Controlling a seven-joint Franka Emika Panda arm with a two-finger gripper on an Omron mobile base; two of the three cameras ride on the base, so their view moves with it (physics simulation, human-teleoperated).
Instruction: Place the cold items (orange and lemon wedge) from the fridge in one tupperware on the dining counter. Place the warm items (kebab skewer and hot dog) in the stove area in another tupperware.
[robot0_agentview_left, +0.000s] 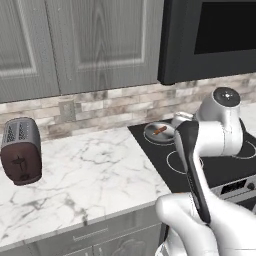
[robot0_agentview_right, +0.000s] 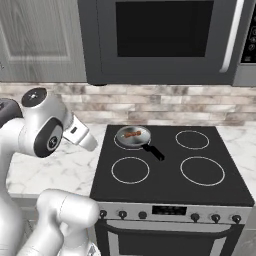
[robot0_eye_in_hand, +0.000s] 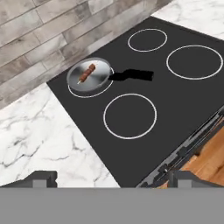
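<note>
Fingers (robot0_eye_in_hand: 43, 178) are standing spread as wide as they go, holding nothing; the gripper (robot0_eye_in_hand: 111, 179) is hanging in the air above the seam where the marble counter (robot0_eye_in_hand: 39, 131) meets the left edge of the cooktop (robot0_eye_in_hand: 175, 105). Open room is lying all round it: three burner rings are bare, and the counter between the cooktop and the toaster (robot0_agentview_left: 21, 150) is carrying nothing. Wall tiles are closing off the back, and a microwave (robot0_agentview_right: 165, 40) is hanging over the range, limiting headroom there. On the back left burner a pan (robot0_eye_in_hand: 89, 75) is sitting with its black handle pointing toward the cooktop's middle; the kebab skewer (robot0_eye_in_hand: 86, 73) is lying inside it, small and blurred, so its details are hard to make out. In the left base view the arm's own links are covering much of the cooktop. The arm (robot0_agentview_right: 42, 130) is bending up left of the range, the hand angling forward and down.
</note>
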